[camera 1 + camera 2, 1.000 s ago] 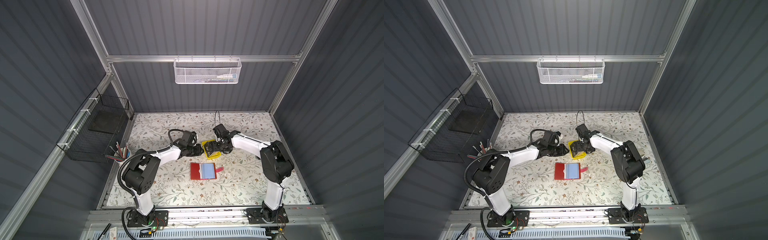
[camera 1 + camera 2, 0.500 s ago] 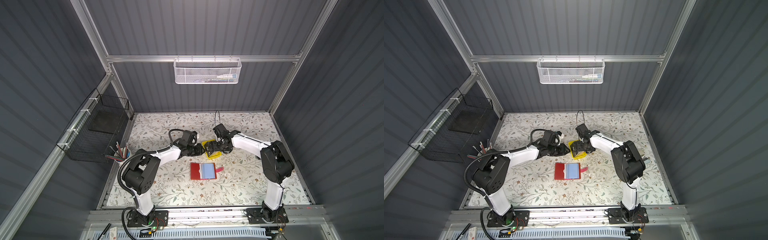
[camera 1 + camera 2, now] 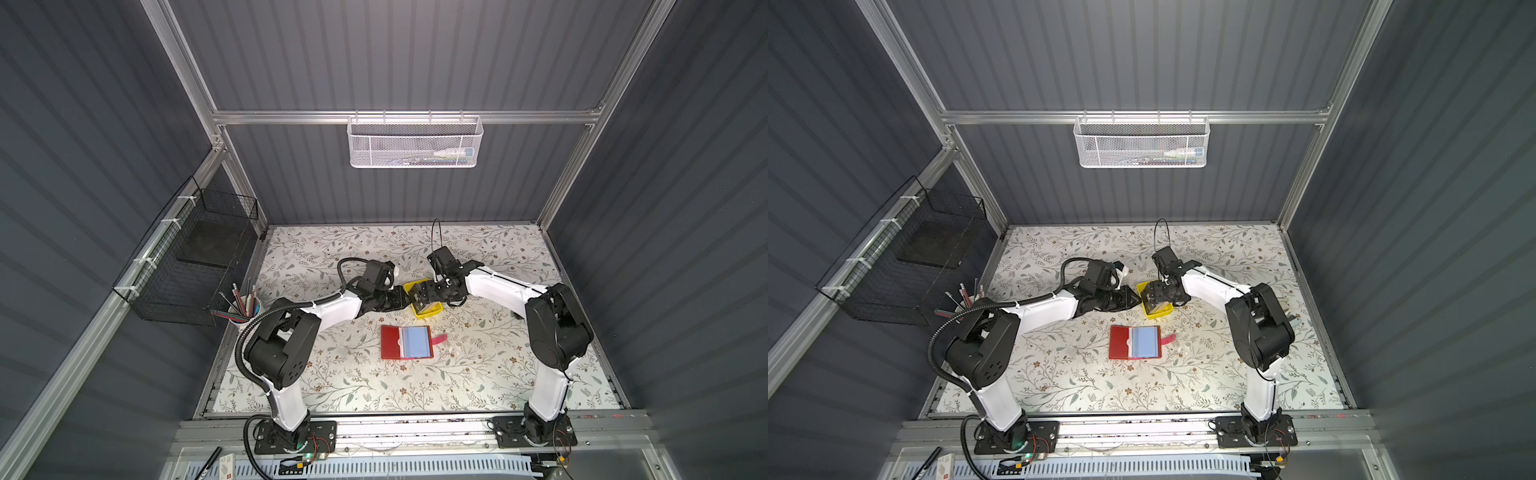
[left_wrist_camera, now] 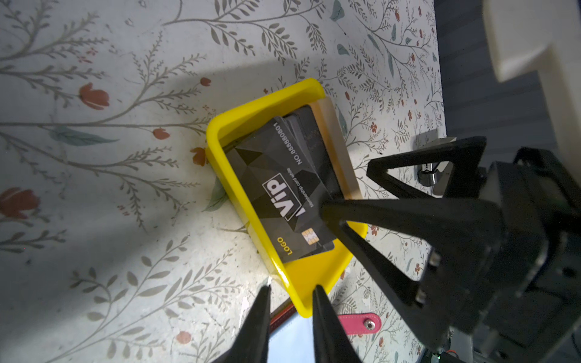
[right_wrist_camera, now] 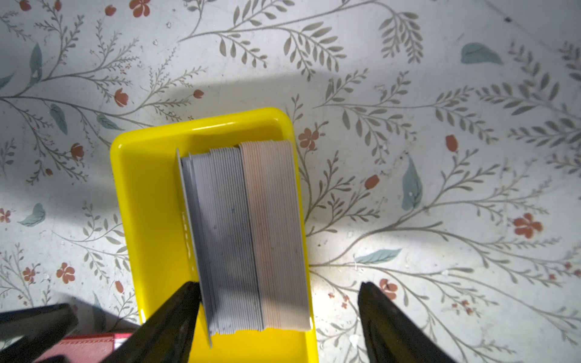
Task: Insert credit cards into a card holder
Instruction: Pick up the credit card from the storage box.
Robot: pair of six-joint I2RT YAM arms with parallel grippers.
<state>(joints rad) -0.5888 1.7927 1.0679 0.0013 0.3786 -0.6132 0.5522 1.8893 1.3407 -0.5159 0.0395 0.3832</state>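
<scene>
Right wrist view: you are looking down on the credit cards (image 5: 239,235), which are standing on edge in a packed row inside the yellow tray (image 5: 147,204), grey ones at one end and tan ones against the tray's wall. Your right pincer (image 5: 278,286) is standing wide apart and straddling the row. One finger is sitting inside the tray at the grey end card, and the other is hanging outside the tray over the table (image 5: 440,157).

In the left wrist view the front card is showing white "Vip" lettering. The left pincer (image 4: 291,287) is keeping its fingers narrowly apart with the tray's corner between them; you cannot tell whether they are pressing on it.

In both top views the left pincer is meeting the tray from 9 o'clock and the right from 3 o'clock. The card holder (image 3: 406,342) is lying open and flat on the table at 6 o'clock of the tray, near it but apart, its pink strap (image 3: 439,340) pointing to 3 o'clock.
</scene>
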